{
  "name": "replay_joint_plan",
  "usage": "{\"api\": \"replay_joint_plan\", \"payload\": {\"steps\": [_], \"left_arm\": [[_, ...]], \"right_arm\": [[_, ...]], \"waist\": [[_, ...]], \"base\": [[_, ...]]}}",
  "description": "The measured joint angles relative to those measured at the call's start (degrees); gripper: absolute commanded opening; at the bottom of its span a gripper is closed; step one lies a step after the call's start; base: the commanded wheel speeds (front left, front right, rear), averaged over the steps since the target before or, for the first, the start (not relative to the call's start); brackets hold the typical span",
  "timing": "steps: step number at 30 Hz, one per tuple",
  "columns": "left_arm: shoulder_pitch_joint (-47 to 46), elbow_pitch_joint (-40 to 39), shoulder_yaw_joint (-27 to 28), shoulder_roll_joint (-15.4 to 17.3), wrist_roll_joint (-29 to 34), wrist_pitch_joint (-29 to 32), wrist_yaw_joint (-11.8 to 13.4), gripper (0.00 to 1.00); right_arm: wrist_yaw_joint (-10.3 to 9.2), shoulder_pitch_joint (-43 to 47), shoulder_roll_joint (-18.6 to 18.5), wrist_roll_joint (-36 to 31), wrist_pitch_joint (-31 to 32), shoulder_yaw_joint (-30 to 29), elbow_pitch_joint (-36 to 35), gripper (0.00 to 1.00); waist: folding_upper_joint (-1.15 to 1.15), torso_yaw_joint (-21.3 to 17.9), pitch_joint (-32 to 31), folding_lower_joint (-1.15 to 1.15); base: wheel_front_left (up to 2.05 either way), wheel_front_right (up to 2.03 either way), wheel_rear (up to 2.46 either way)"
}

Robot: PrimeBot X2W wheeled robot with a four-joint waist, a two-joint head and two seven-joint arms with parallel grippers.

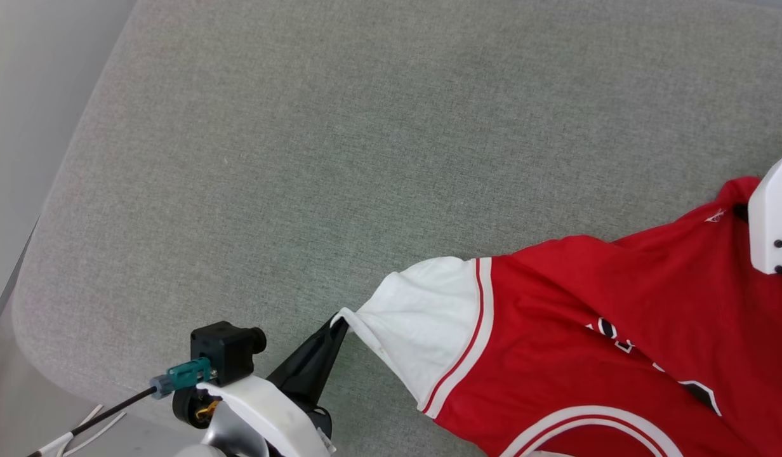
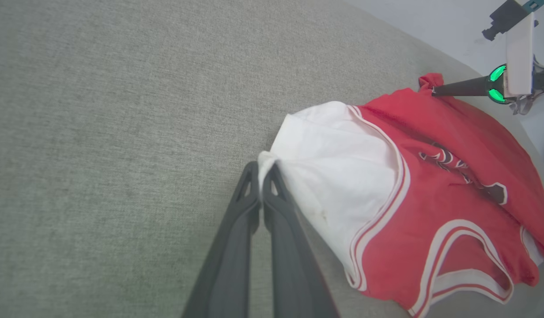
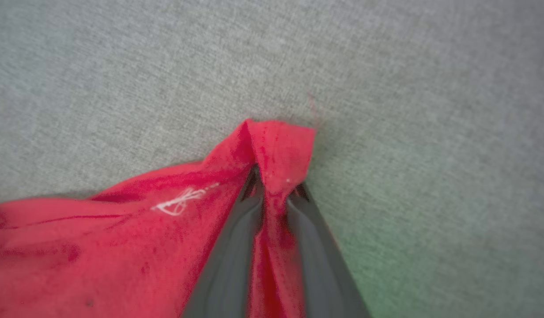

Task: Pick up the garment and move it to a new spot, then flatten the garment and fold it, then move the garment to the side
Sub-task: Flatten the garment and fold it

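Looks like the flatten step, just getting set up. Got the garment [image 1: 588, 304] lying rumpled on the grey padded surface [image 1: 302, 158], toward its near right side. Pinching the tip of the white sleeve with the left gripper [image 2: 263, 170], fingers pressed tight together. Clamping a bunched red corner with the right gripper [image 3: 274, 187], fingers narrow with cloth between them, well apart from the sleeve. Next up, probably: pull both ends apart to tension the cloth, then lay it flat. Gotta watch for slipping at either pinch.
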Motion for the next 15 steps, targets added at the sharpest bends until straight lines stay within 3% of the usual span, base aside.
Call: {"api": "replay_joint_plan", "payload": {"steps": [9,15], "left_arm": [[-0.13,-0.56,1.36,2.33,0.51,0.16,0.8,0.0],[-1.78,-2.22,3.27,4.14,2.2,-0.47,1.87,0.0]], "right_arm": [[0.0,-0.1,0.24,1.52,-6.3,3.21,2.77,0.0],[0.0,-1.18,-0.48,5.61,-10.95,5.37,0.41,0.0]], "waist": [[0.0,-2.8,-4.58,0.02],[0.0,-6.01,-9.39,0.01]], "base": [[0.0,0.0,0.0],[0.0,0.0,0.0]]}}
